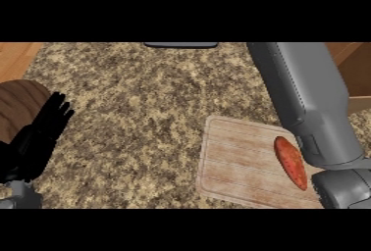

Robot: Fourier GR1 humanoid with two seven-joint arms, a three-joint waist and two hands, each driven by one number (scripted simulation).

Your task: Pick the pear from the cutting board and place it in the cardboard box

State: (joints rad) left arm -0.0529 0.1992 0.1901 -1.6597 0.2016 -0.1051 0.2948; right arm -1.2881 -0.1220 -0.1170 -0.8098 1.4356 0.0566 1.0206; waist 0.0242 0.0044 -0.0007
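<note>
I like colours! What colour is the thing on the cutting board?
Reddish-orange vegetable, seen in the head view.

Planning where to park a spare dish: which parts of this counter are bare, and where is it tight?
The speckled counter is bare between the left hand and the cutting board, up to the far edge. The board's left half is bare too. It is tight on the right, where the grey forearm overhangs the red-orange vegetable.
</note>
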